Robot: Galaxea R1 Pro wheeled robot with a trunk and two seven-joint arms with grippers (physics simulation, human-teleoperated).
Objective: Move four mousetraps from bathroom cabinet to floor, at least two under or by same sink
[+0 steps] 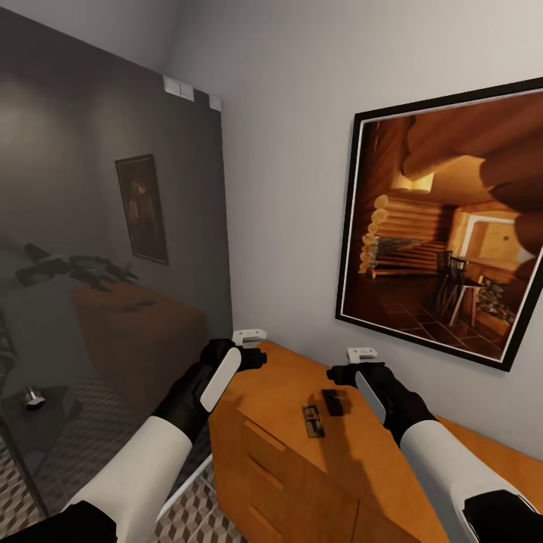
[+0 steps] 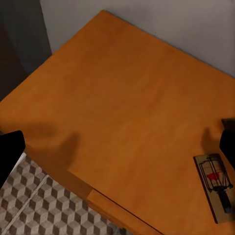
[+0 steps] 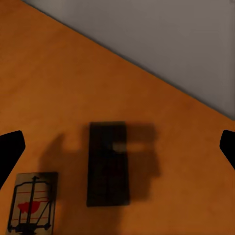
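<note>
Two mousetraps lie on the flat top of the orange-brown cabinet [image 1: 286, 377]. One mousetrap [image 1: 312, 420] shows its wire and red mark; it also appears in the left wrist view [image 2: 215, 186] and the right wrist view [image 3: 33, 208]. The second mousetrap [image 1: 332, 401] looks dark, lying in shadow [image 3: 108, 164]. My right gripper [image 1: 353, 363] hovers open just above and behind this dark trap, with its black fingertips [image 3: 11, 149] wide apart on either side. My left gripper [image 1: 253, 348] is open over the cabinet's left corner, holding nothing. The bathroom floor [image 1: 98, 422] with its cube pattern lies to the left, below the cabinet.
A dark glass partition [image 1: 113, 226] stands at the left, close to the cabinet's side. A framed picture [image 1: 445, 226] hangs on the grey wall behind the cabinet. Drawer fronts [image 1: 279, 467] face the robot. A strip of tiled floor [image 2: 34, 205] shows beside the cabinet.
</note>
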